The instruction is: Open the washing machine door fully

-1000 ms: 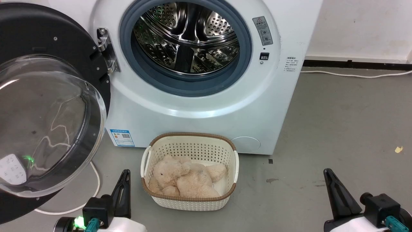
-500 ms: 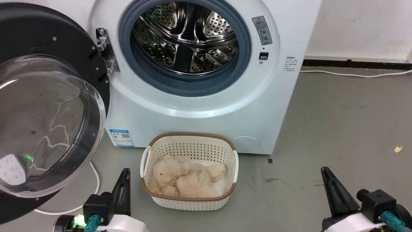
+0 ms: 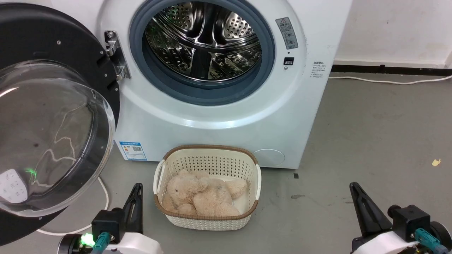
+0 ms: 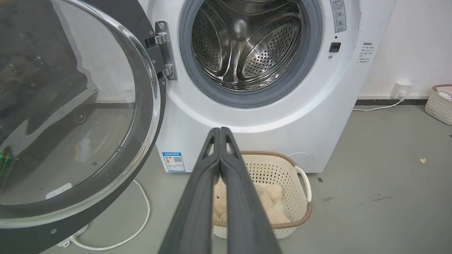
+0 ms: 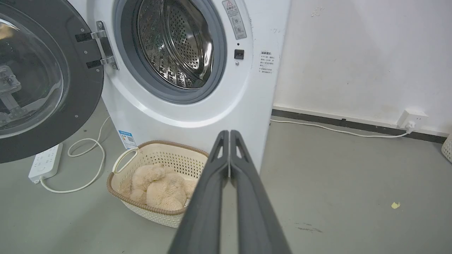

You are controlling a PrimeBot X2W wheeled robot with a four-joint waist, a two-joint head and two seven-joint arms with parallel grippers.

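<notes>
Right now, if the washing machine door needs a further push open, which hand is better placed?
Left, probably. The left hand sits low beside the washing machine door, which hangs swung out on the robot's left. The right hand is across the basket, far from it. Both are shut.

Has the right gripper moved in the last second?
Yes. The right gripper has drifted slightly left, away from the yellow scrap on the floor, which barely shifts in the head view.

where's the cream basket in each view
Head view: basket bottom centre, before the washing machine.
Left wrist view: lower centre, partly behind the left gripper.
Right wrist view: lower left, beside the right gripper.
Shared landmark: blue sticker up-left of the basket in each.
</notes>
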